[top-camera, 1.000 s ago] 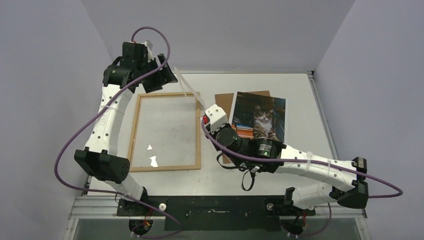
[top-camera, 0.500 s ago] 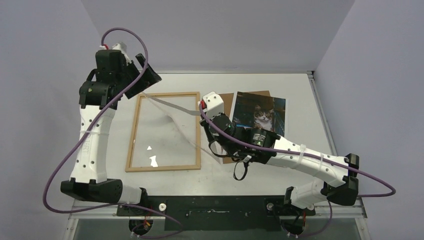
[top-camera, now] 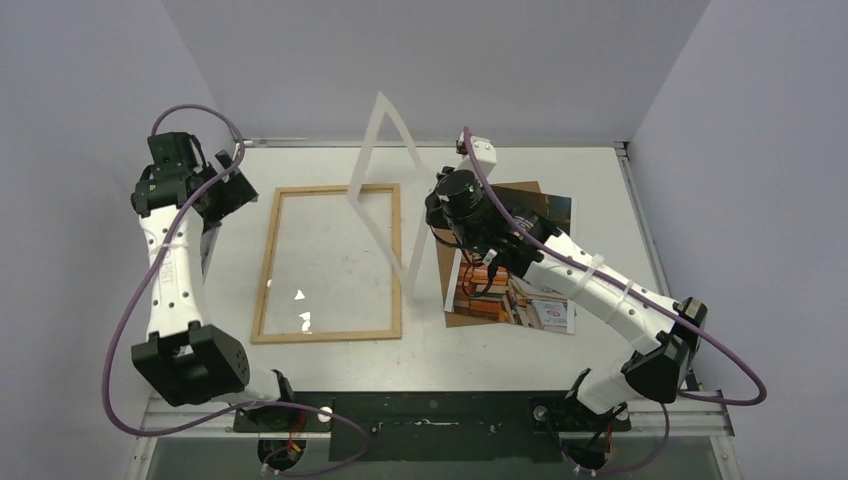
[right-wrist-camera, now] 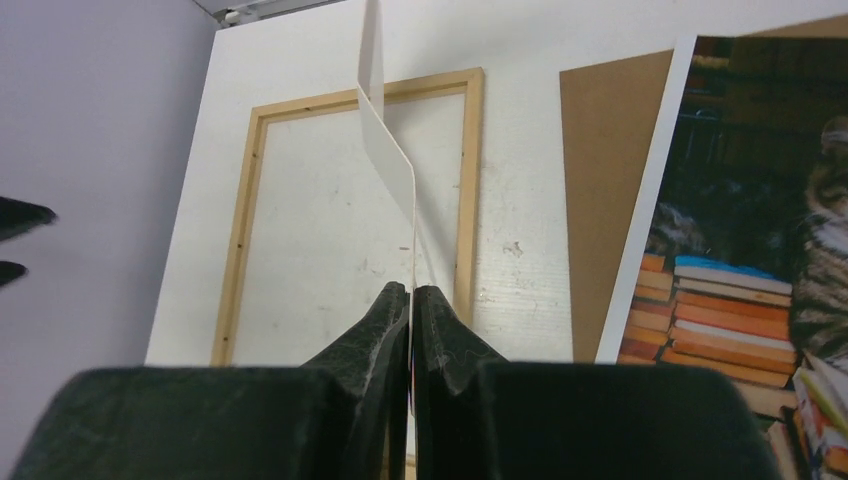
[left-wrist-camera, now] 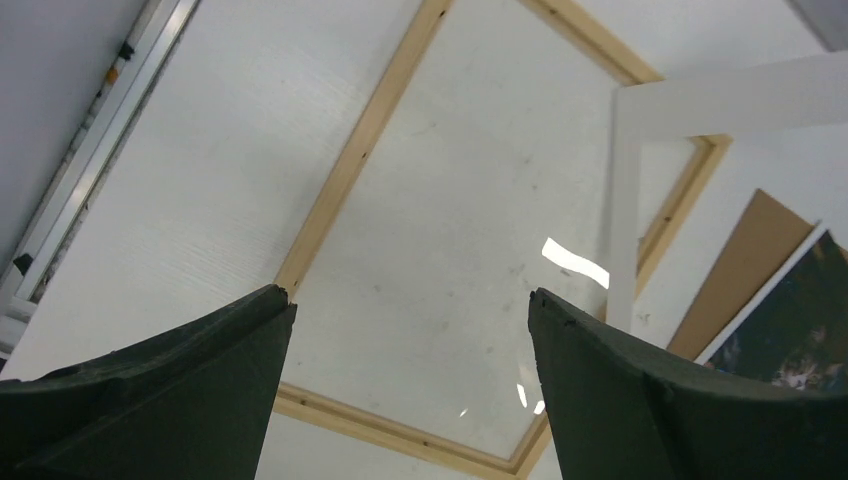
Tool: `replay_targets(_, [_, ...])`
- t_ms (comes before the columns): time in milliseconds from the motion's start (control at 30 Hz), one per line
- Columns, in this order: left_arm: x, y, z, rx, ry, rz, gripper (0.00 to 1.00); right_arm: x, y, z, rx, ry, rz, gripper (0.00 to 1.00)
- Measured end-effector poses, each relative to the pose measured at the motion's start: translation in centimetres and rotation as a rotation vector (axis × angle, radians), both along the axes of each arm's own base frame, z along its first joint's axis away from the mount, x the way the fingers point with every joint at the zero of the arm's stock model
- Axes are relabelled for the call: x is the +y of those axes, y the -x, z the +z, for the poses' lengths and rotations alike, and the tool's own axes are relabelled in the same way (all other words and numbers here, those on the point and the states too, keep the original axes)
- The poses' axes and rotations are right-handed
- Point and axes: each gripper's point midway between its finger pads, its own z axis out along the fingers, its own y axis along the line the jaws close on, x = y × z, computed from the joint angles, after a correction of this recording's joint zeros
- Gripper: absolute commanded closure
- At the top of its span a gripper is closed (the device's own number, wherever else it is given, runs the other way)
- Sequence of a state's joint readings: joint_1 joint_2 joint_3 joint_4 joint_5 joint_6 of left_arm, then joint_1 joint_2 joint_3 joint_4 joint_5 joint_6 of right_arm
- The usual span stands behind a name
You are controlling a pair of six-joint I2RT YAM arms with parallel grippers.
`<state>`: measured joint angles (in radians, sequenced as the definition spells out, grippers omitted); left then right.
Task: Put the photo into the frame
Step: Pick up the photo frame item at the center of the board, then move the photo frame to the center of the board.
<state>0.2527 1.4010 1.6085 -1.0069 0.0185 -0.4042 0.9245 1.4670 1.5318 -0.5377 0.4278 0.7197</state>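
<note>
The wooden frame (top-camera: 263,290) lies flat on the table (top-camera: 600,180), left of centre. Just right of it the cat photo (top-camera: 520,305) rests on a brown board (right-wrist-camera: 605,190), partly under the right arm. The right claw (right-wrist-camera: 411,300) pinches a white card border (right-wrist-camera: 392,175), holding it upright by the frame's right edge. At the far left, the left claw (left-wrist-camera: 410,297) hangs wide open, gripping nothing

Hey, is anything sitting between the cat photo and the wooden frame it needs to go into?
Yes. A white mat, pinched in the right tool, stands upright by the right rail of the frame, between its opening and the photo. The right arm also reaches across the photo from above.
</note>
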Motion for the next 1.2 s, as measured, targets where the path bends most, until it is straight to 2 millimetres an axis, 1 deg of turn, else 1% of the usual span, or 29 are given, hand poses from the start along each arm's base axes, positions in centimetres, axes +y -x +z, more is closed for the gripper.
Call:
replay_targets(100, [1.9, -0.3, -6.1, 0.138, 0.056, 0.019, 0.13, -0.3, -0.3, -0.4, 0.044, -0.062, -0.056, 1.0])
replay_targets(133, [2.2, -0.2, -8.2, 0.185, 0.079, 0.022, 0.13, -0.4, -0.4, -0.3, 0.05, -0.082, -0.069, 1.0])
replay_targets(233, [2.8, 0.1, -13.6, 0.311, 0.135, 0.019, 0.13, -0.8, -0.7, -0.7, 0.07, -0.114, -0.1, 1.0])
replay_targets(300, [3.2, 0.2, -16.7, 0.382, 0.157, 0.008, 0.14, -1.4, -1.3, -1.0, 0.082, -0.128, -0.119, 1.0])
replay_targets(367, [3.2, -0.2, -18.2, 0.408, 0.167, -0.009, 0.16, -2.1, -2.0, -1.0, 0.09, -0.143, -0.136, 1.0])
replay_targets(433, [3.2, -0.8, -19.2, 0.407, 0.174, -0.027, 0.2, -2.7, -2.8, -0.8, 0.099, -0.167, -0.14, 1.0])
replay_targets(533, [3.3, -1.9, -20.3, 0.393, 0.182, -0.046, 0.29, -2.9, -3.6, -0.5, 0.113, -0.213, -0.122, 1.0])
replay_targets(600, [3.2, -2.4, -21.3, 0.398, 0.192, -0.058, 0.35, -3.0, -4.1, -0.2, 0.12, -0.244, -0.109, 1.0])
replay_targets(733, [2.9, -3.2, -23.7, 0.411, 0.223, -0.082, 0.46, -2.8, -4.5, 0.4, 0.136, -0.299, -0.074, 1.0])
replay_targets(867, [2.4, -3.8, -25.7, 0.427, 0.244, -0.096, 0.59, -2.7, -4.7, 0.8, 0.153, -0.344, -0.05, 1.0])
replay_targets(933, [2.1, -4.1, -25.8, 0.423, 0.25, -0.101, 0.65, -2.5, -4.6, 0.7, 0.165, -0.349, -0.037, 1.0])
replay_targets(1033, [1.9, -4.5, -25.9, 0.413, 0.257, -0.091, 0.7, -2.6, -4.5, 0.4, 0.186, -0.356, -0.032, 1.0])
replay_targets(1100, [1.7, -4.7, -25.9, 0.408, 0.268, -0.083, 0.72, -2.7, -4.5, -0.2, 0.208, -0.369, -0.032, 1.0])
replay_targets(1167, [1.3, -4.8, -25.9, 0.406, 0.284, -0.071, 0.73, -3.0, -4.6, -1.4, 0.239, -0.378, -0.047, 1.0])
replay_targets(1200, [1.1, -4.9, -25.9, 0.404, 0.295, -0.065, 0.73, -3.3, -4.7, -2.4, 0.26, -0.378, -0.06, 1.0])
